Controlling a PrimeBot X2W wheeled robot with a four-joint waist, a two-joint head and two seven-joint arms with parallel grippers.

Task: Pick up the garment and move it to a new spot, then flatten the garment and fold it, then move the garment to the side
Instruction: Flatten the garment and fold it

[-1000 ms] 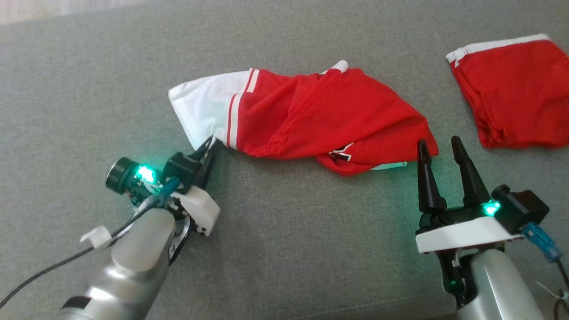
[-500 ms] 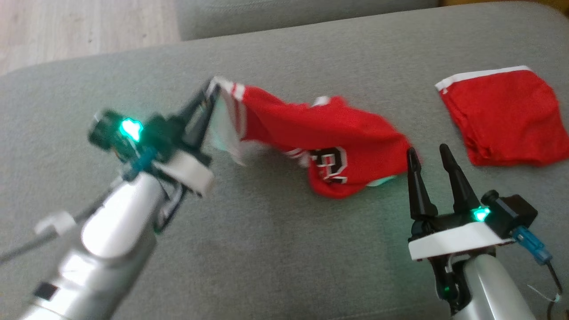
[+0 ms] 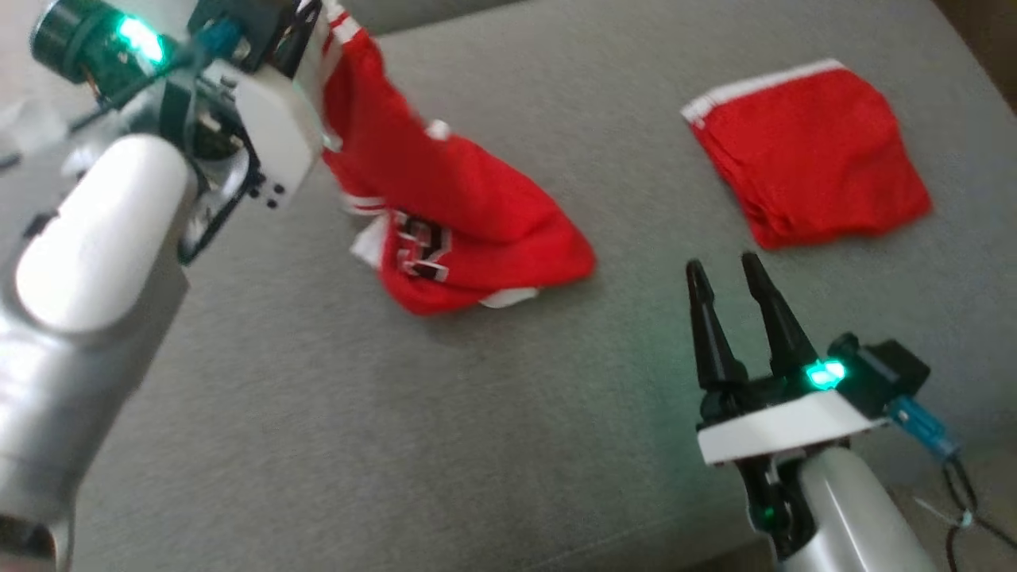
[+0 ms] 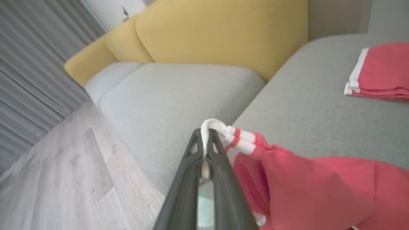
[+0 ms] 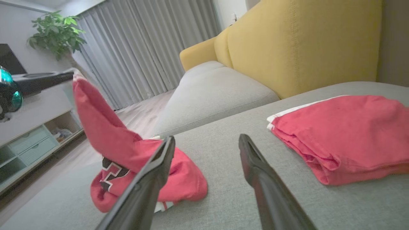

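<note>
Up goes the left gripper (image 4: 204, 138), pressed together on the white-striped edge of the red jersey (image 3: 453, 206). That end is hoisted; the rest slumps on the grey sofa cushion (image 3: 477, 429). The jersey's long axis runs from the pinch down toward the right gripper (image 3: 725, 274), spread and empty, near the bunched end but apart.
</note>
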